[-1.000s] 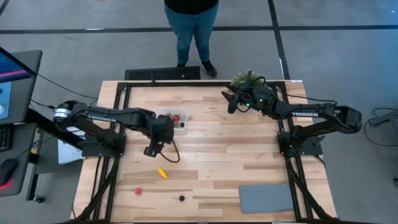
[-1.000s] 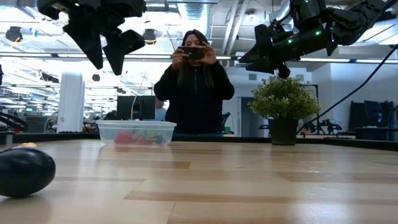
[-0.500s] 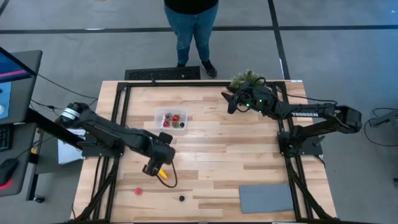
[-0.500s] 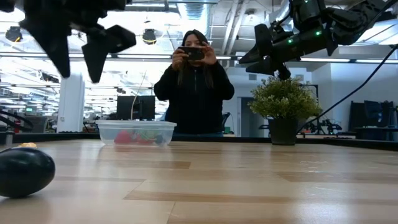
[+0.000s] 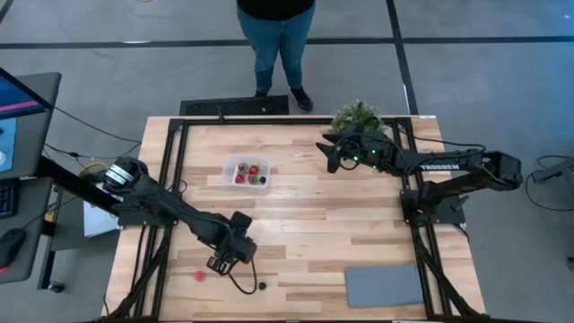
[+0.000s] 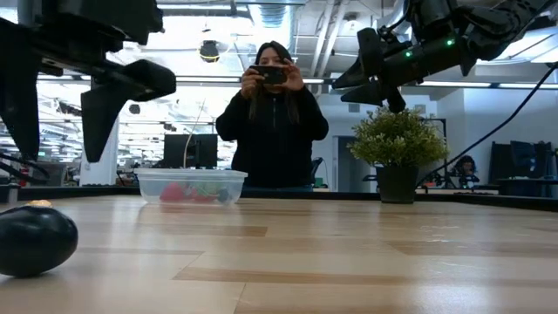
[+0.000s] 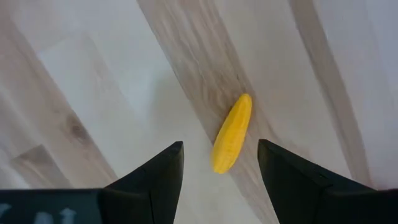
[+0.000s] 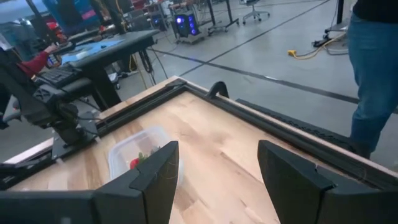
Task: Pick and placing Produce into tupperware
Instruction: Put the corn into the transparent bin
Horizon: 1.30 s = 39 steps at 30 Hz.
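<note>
The left gripper (image 5: 226, 260) hangs released over the yellow piece (image 7: 232, 132), which lies bare on the worktop (image 5: 341, 224) framed by its spread fingers (image 7: 152, 180), apparently lined up for a grasp. The tupperware (image 5: 247, 173) sits well apart toward the far edge, already holding red and dark produce. The right gripper (image 5: 328, 154) waits released in the air near the plant (image 5: 357, 115), clear of the work.

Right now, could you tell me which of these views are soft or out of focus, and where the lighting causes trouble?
Low view: the dark round berry up close at the table edge is blurred, and bright ceiling lights leave the left gripper a silhouette. Left wrist view: the yellow piece is sharp; that gripper's own fingers are soft. High view: evenly lit, no strong shadows. Right wrist view: the tupperware is clear, the room behind hazier.
</note>
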Motion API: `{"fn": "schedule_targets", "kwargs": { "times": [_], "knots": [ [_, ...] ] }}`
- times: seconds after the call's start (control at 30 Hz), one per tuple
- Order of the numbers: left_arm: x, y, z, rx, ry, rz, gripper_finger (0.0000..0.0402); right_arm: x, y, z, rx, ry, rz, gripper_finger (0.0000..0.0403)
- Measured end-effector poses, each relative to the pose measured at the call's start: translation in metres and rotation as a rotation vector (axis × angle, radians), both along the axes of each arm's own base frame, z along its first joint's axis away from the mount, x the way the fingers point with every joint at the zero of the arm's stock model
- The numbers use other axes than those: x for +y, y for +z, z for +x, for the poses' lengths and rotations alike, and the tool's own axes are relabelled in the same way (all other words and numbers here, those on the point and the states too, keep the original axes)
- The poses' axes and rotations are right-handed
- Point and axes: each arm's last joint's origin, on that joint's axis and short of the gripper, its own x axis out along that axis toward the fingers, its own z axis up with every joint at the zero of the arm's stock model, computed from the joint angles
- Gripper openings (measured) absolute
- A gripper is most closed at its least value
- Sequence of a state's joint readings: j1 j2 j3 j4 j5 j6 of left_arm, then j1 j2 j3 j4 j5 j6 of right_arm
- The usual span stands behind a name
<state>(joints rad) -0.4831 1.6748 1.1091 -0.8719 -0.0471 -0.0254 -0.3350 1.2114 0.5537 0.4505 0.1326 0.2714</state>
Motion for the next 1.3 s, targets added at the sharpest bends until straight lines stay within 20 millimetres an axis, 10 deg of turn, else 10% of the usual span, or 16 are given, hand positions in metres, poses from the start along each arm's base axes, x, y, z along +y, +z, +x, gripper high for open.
{"fn": "schedule_targets", "kwargs": {
  "times": [0.63,1.3],
  "knots": [
    [-0.001,-0.044,-0.005,0.101,0.040,-0.040,0.0197,0.004,-0.001,0.001,0.009,0.015,0.004,0.0244],
    [-0.001,-0.045,-0.003,0.071,0.034,-0.035,0.0193,0.004,-0.001,0.001,0.001,0.011,0.019,0.0244]
  ]
}}
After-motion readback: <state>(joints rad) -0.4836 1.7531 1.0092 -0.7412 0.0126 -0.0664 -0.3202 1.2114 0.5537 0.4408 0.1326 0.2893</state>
